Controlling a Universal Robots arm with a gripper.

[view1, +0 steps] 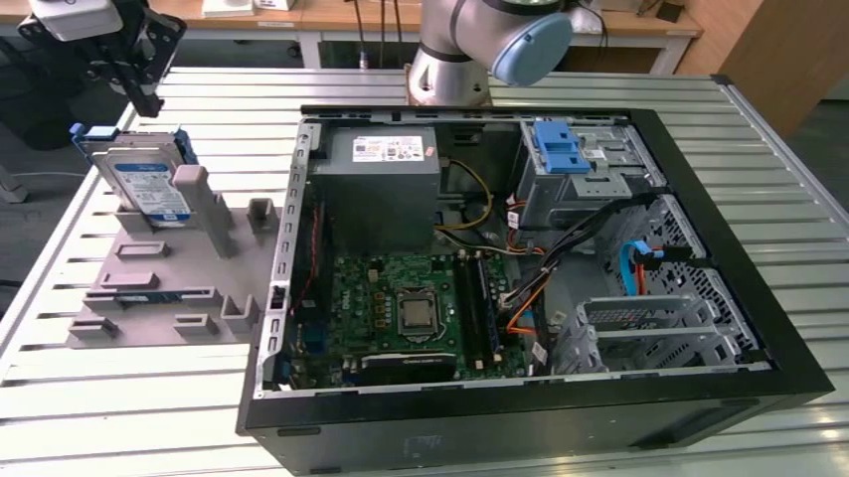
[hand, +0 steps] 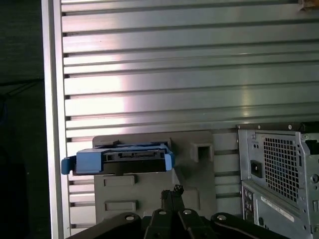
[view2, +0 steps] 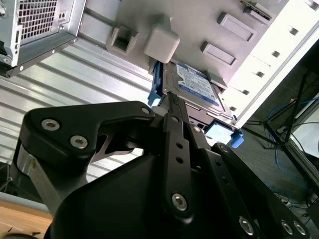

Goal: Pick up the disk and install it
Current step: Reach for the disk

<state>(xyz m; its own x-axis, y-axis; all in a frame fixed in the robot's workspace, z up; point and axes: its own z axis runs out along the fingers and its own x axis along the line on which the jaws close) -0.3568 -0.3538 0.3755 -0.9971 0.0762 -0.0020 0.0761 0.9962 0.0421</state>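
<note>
At the slatted aluminium table's (view1: 119,397) edge on the exterior view's left: one flat silver disk (view1: 139,179) with a white-and-blue label and blue plastic carrier frame, upright in one grey plastic fixture plate (view1: 146,298). One black two-finger gripper (view1: 143,104) hangs just above the disk, fingers drawn together, holding nothing. One open black computer case (view1: 531,422) stands at the table's centre.

In the exterior view there's open room over the disk (view1: 139,184) at twelve o'clock, where the gripper (view1: 143,103) hangs. A grey post (view1: 199,204) crowds the disk at three o'clock, with the case wall (view1: 300,199) beyond. Inside, cables (view1: 597,224) sprawl at the drive cage's (view1: 591,171) ten o'clock.
</note>
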